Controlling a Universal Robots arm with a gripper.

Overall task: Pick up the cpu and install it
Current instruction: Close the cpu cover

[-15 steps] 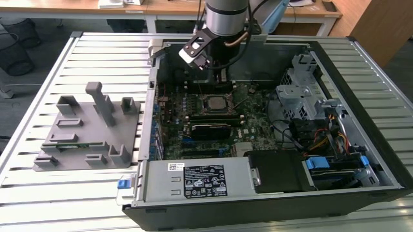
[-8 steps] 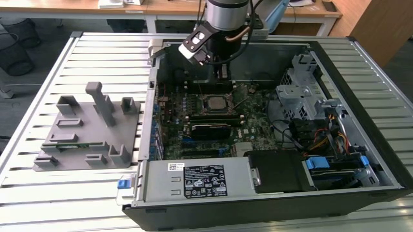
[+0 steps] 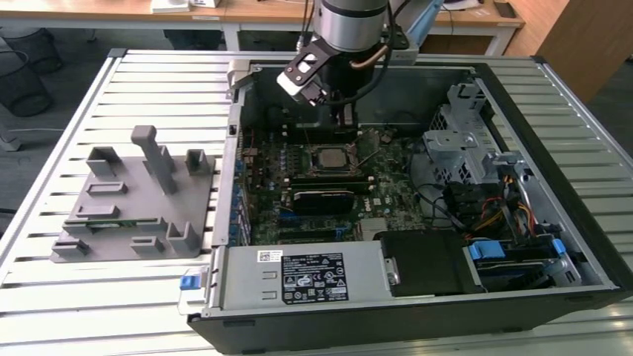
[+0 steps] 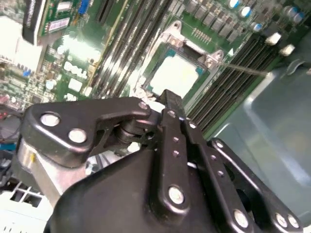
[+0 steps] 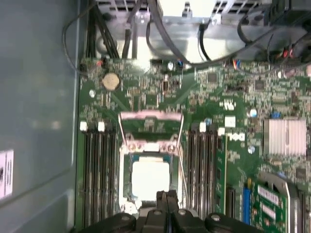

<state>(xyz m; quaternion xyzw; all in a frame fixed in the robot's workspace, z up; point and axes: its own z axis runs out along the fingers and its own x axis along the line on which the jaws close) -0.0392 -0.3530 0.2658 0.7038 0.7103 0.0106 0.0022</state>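
Since the cpu [image 5: 150, 177] lies flat inside the open socket [image 5: 125, 167], near the middle of the motherboard [image 5: 146, 92] between its two banks of memory slots [image 5: 97, 170], the placing part looks done, as a judgement. The silvery top faces up and looks level with the socket; also seen in the exterior view [image 3: 331, 157] and the second wrist view [image 4: 175, 75]. The socket's metal load plate [image 5: 150, 128] is hinged up and open, and the thin wire lever [image 4: 243, 70] is off the socket, so the chip does not look clamped yet.

The gripper [image 5: 165, 194] hangs just above the cpu's near edge with its jaws pressed together and nothing between them. Cannot tell if the tips touch the chip. In the exterior view the gripper [image 3: 342, 126] is down inside the computer case [image 3: 583, 245], toward its far wall.

Handling, judged:
- The chip is light, stiff, thin and flat.
- The smooth metal top is likely slippery.
- The contact side and the socket underneath are probably fragile.
- Best hold is on two opposite thin edges, kept level, with no hard downward push.

A grey fixture [image 3: 129, 200] sits on the slatted table [image 3: 148, 81] outside the case, well apart.
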